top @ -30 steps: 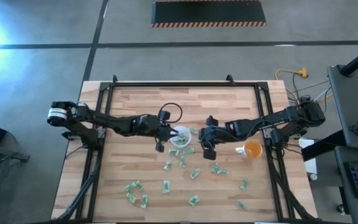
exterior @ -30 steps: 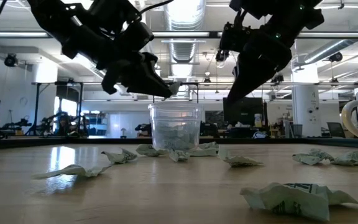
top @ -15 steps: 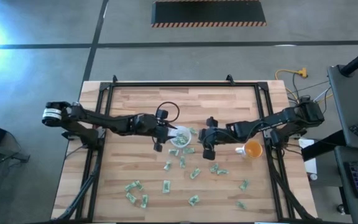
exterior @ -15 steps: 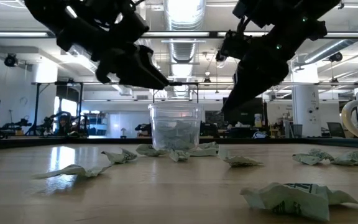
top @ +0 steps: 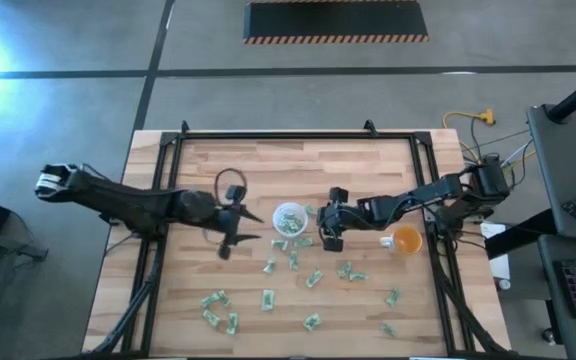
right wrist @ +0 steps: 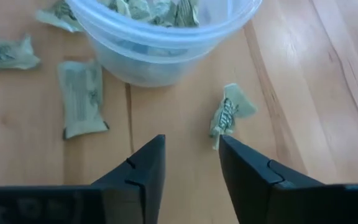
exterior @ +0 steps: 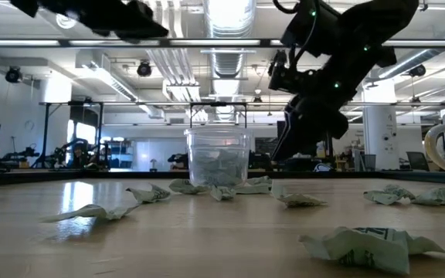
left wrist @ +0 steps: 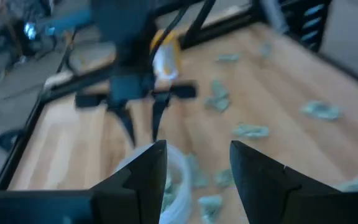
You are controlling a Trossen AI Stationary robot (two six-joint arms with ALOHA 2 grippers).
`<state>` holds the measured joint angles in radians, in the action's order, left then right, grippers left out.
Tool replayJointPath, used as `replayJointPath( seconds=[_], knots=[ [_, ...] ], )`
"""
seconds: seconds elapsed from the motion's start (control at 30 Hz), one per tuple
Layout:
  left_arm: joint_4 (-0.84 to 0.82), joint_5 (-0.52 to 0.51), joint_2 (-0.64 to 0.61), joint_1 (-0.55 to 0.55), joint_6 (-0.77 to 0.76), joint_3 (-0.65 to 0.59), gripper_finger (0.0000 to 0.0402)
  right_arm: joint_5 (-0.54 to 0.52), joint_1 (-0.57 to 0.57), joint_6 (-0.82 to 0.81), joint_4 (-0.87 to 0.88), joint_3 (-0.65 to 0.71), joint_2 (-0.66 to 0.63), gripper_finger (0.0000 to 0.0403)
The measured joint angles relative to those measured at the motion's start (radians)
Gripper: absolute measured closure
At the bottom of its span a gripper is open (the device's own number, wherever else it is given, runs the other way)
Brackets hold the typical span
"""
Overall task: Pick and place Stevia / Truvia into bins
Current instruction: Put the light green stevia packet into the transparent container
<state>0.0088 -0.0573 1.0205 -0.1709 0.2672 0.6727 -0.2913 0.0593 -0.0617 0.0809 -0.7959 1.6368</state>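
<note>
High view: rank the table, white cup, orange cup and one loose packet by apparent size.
1. Table.
2 and 3. White cup and orange cup: too alike to rank.
4. Packet, smallest.

Bright overhead light; glare top-left; left wrist view blurred.

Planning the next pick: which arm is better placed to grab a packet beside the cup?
Right. Its open claw hangs low over a crumpled green-and-white packet beside the translucent white cup. The left claw is open too, but higher and off to the cup's side.
</note>
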Motion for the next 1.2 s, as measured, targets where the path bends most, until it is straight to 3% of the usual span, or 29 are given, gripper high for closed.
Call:
replayJointPath(
  seconds=[0.4, 1.2],
  knots=[
    [0.000, 0.004, -0.183, -0.109, 0.001, -0.028, 0.0242, 0.003, -0.063, 0.016, -0.069, 0.000, 0.086, 0.0234],
    [0.014, 0.000, -0.185, -0.112, 0.010, -0.036, 0.0242, 0.088, -0.125, 0.016, -0.143, 0.000, 0.151, 0.0265]
  ],
)
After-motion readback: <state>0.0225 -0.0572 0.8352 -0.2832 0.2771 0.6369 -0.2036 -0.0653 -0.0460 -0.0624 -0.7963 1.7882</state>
